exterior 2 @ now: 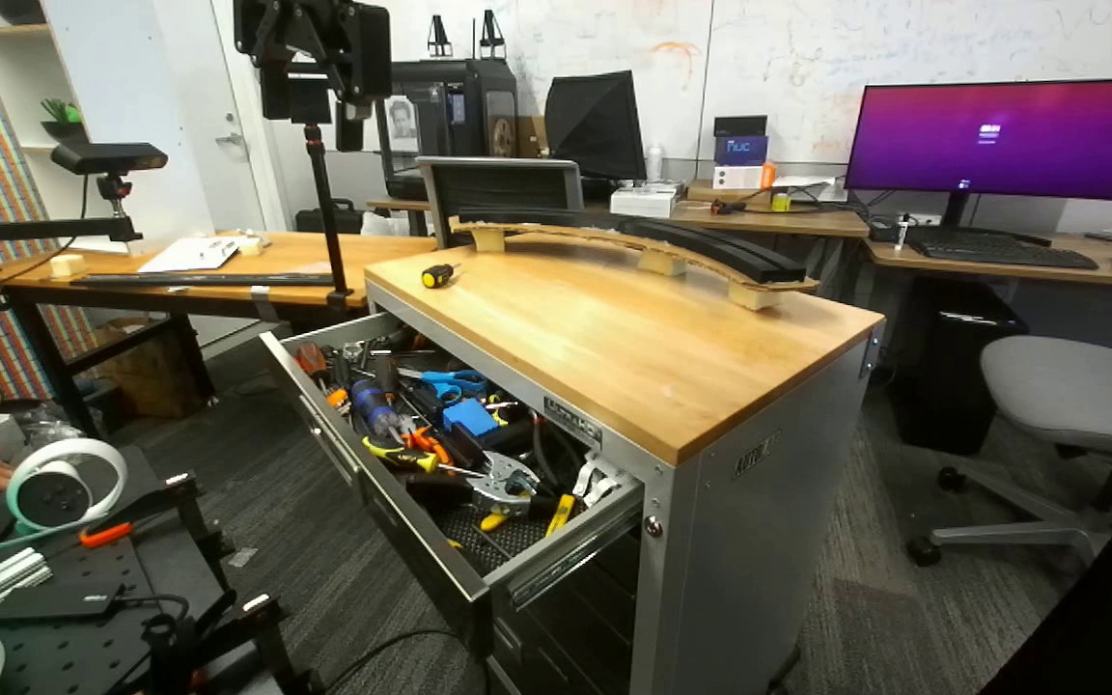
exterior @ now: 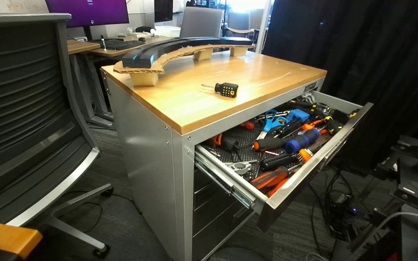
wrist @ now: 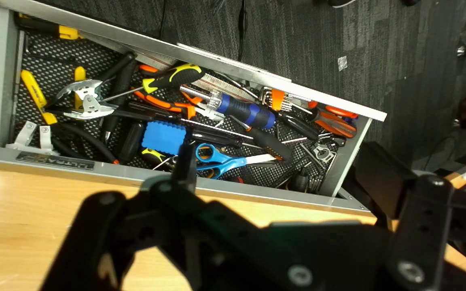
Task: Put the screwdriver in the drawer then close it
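Note:
The stubby black-and-yellow screwdriver (exterior: 227, 90) lies on the cabinet's wooden top, shaft pointing away from the drawer side; both exterior views show it (exterior 2: 437, 276). It does not show in the wrist view. Pulled well out, the top drawer (exterior: 319, 157) is full of loose tools, and its side wall (wrist: 352, 155) appears in the wrist view. My gripper (wrist: 283, 173) is over the wooden top beside the drawer, its fingers spread wide with nothing seen between them. In an exterior view the gripper hangs high at the top edge, apart from the screwdriver.
A curved black rail (exterior: 183, 49) on cardboard and foam blocks stands along the back of the wooden top (exterior 2: 566, 319). Blue scissors (wrist: 221, 161), a blue block (wrist: 164, 137) and several handled tools fill the drawer. An office chair (exterior: 24, 90) stands beside the cabinet.

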`<state>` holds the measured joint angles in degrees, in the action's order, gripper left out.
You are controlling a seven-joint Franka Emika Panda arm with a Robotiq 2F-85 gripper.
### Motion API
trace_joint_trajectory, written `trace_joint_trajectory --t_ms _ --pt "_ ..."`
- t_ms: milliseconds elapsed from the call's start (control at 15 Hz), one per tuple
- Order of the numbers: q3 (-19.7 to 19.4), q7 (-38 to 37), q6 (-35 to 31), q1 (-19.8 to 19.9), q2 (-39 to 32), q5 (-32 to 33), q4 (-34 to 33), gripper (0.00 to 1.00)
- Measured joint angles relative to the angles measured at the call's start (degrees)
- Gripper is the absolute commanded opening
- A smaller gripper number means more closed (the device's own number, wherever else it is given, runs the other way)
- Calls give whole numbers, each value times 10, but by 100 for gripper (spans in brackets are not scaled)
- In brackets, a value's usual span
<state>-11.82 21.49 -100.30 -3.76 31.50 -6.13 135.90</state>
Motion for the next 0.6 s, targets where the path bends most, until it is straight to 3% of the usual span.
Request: trace_joint_trajectory --t_ms 600 --pt "3 0 -1 4 -1 0 -1 100"
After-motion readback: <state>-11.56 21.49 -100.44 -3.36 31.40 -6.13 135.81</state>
